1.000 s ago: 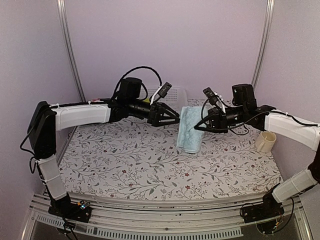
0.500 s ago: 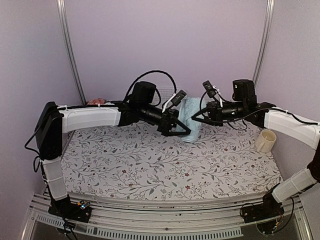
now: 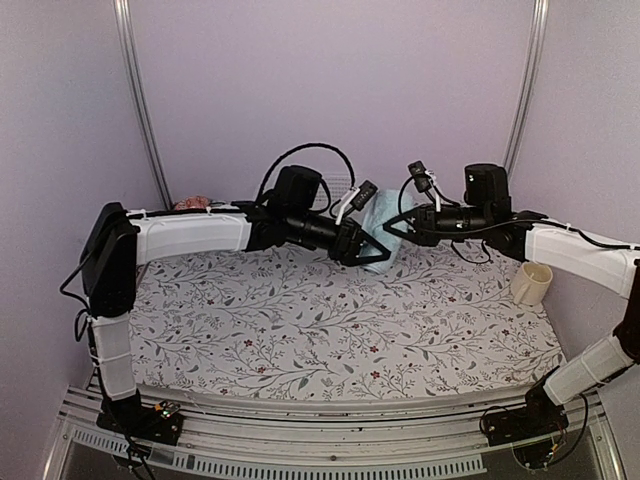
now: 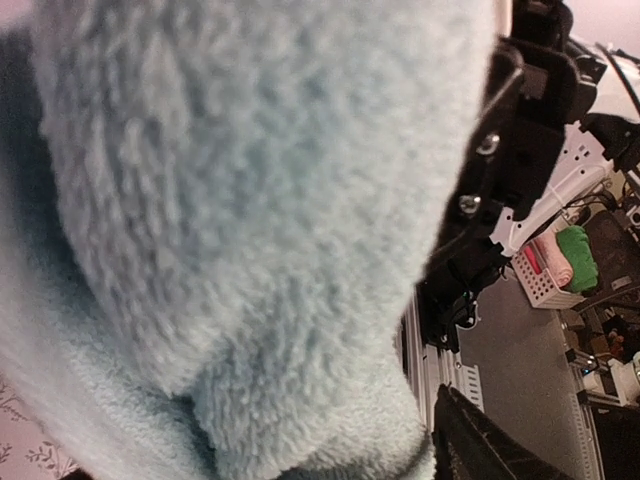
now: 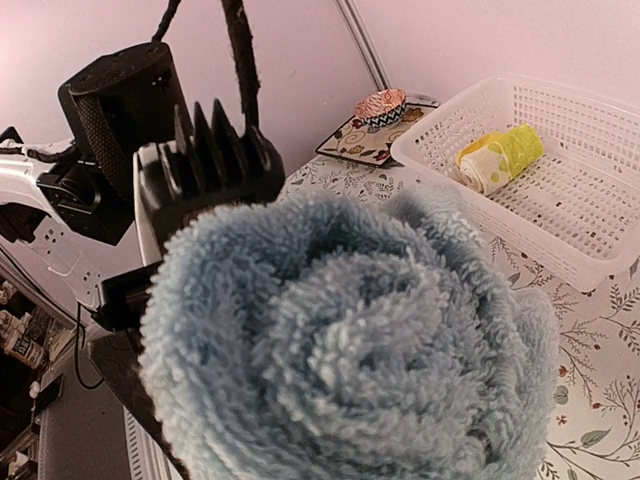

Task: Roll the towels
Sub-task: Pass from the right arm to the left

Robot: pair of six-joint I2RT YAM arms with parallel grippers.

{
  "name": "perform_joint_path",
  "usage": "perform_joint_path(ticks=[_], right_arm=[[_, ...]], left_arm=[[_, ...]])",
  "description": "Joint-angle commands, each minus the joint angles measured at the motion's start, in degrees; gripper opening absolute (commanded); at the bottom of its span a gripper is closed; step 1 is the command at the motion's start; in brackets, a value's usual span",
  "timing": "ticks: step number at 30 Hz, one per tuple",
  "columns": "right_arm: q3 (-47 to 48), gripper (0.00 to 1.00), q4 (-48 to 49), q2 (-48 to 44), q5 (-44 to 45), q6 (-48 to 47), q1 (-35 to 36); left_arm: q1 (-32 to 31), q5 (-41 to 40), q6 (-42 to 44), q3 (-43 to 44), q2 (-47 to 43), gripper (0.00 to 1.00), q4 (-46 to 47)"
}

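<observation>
Left fingers point(image 3: 355, 247) now at the raised blue towel point(image 5: 350, 340), grip unclear, right fingers point(image 3: 405, 226) clamping the roll above the bench point(image 3: 300, 330)

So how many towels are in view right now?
2. The blue towel, rolled, is in the right pincer; the yellow-green towel lies rolled in the white basket. Green and pink rolls in a far basket in the background may be more.

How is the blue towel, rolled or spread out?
Rolled: the blue towel shows spiral layers at its end in the right wrist view.
</observation>
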Motion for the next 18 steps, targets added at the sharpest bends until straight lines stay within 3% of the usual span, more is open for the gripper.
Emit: perform_joint_path(ticks=[1, 4, 6, 11, 14, 16, 18], right_arm=[[-0.2, 0.08, 3.5, 0.9, 1.9, 2.9, 0.7], [-0.1, 0.09, 3.2, 1.1, 2.9, 2.9, 0.7], [-0.1, 0.09, 3.0, 1.1, 3.6, 2.8, 0.7], [-0.3, 0.10, 2.1, 1.3, 4.9, 2.2, 0.7], [-0.5, 0.15, 1.8, 1.2, 5.2, 2.0, 0.7], [-0.4, 0.28, 1.4, 1.1, 5.4, 1.8, 0.7], [-0.4, 0.45, 1.1, 0.6, 6.3, 1.8, 0.7]], left_arm=[[-1.4, -2.0, 0.1, 2.3, 2.7, 0.73, -1.4], [-1.4, -1.8, 0.4, 3.6, 3.5, 0.60, -2.6], [-1.4, -1.9, 0.4, 4.1, 3.7, 0.44, -3.3], [-1.3, -4.1, -0.1, 3.2, 2.8, 0.34, -3.2], [-1.1, -4.6, -0.7, 3.1, 2.7, 0.17, -3.5], [-0.7, -4.7, -1.9, 3.2, 2.8, 0.03, -3.4], [-0.2, -4.7, -3.7, 3.4, 2.7, 0.00, -3.5]])
